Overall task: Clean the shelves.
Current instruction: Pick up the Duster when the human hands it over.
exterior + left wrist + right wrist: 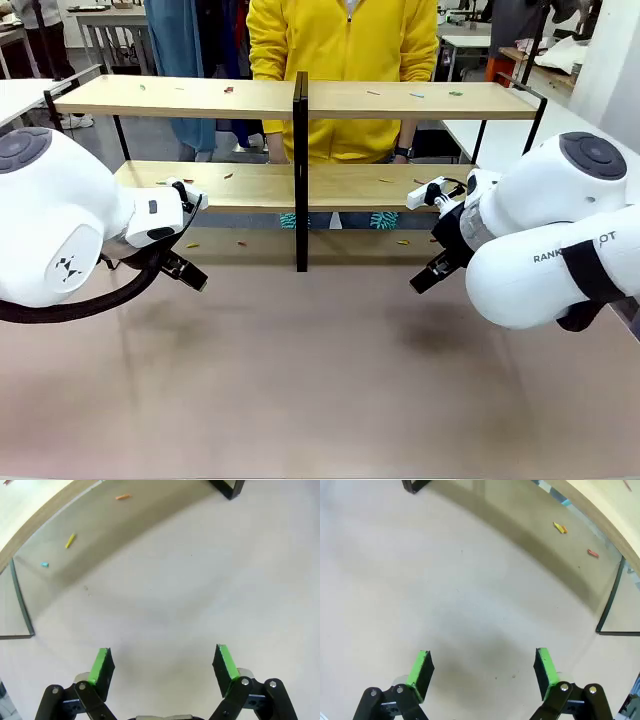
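ROBOTS AT THE RACK: Two white robot arms hover low over a pale table (320,400) in front of the shelves (200,97), a wide two-tier rack of light wooden boards in a thin black frame that stands across the far part of the table. The left gripper (163,662) hangs released above bare tabletop, its green pads (101,665) spread wide with nothing between them. The right gripper (482,666) is likewise released and empty, jaws apart over the table. Small coloured scraps (228,89) dot both boards and the tabletop beneath the lower one. In the left wrist view a yellow scrap (70,540), a blue scrap (44,564) and an orange scrap (123,496) lie near the lower board's edge. The right wrist view shows a yellow-orange scrap (560,528) and a red scrap (592,553) near the rack's black leg (610,600). A person in a yellow top (345,60) stands just behind the rack, at its middle.
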Available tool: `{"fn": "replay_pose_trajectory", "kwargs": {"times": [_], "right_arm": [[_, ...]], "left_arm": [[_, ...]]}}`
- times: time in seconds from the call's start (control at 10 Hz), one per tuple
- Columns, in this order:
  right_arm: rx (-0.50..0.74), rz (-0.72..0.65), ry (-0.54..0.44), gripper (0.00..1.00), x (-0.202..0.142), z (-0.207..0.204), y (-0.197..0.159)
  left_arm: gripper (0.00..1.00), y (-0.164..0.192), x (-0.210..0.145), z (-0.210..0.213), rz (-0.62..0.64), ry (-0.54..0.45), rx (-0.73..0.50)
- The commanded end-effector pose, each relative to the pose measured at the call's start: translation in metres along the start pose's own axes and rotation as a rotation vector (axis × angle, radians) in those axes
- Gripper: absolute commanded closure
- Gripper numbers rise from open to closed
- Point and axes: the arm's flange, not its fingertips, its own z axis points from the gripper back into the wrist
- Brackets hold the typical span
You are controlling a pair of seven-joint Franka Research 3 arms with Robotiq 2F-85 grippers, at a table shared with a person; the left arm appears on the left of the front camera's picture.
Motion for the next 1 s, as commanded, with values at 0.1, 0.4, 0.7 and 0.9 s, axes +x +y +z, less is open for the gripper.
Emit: {"fn": "replay_pose_trajectory", "kwargs": {"times": [0.1, 0.4, 0.7, 0.9], "right_arm": [[0.000, 0.000, 0.000, 0.00, 0.0001, 0.0001, 0.0000], [0.000, 0.000, 0.000, 0.00, 0.0001, 0.0001, 0.0000], [0.000, 0.000, 0.000, 0.00, 0.0001, 0.0001, 0.0000], [0.000, 0.000, 0.000, 0.00, 0.0001, 0.0001, 0.0000]], "left_arm": [[0.00, 0.0000, 0.0001, 0.0001, 0.000, 0.000, 0.000], [0.00, 0.0000, 0.0001, 0.0001, 0.000, 0.000, 0.000], [0.00, 0.0000, 0.0001, 0.0001, 0.000, 0.000, 0.000], [0.00, 0.0000, 0.0001, 0.0001, 0.000, 0.000, 0.000]]}}
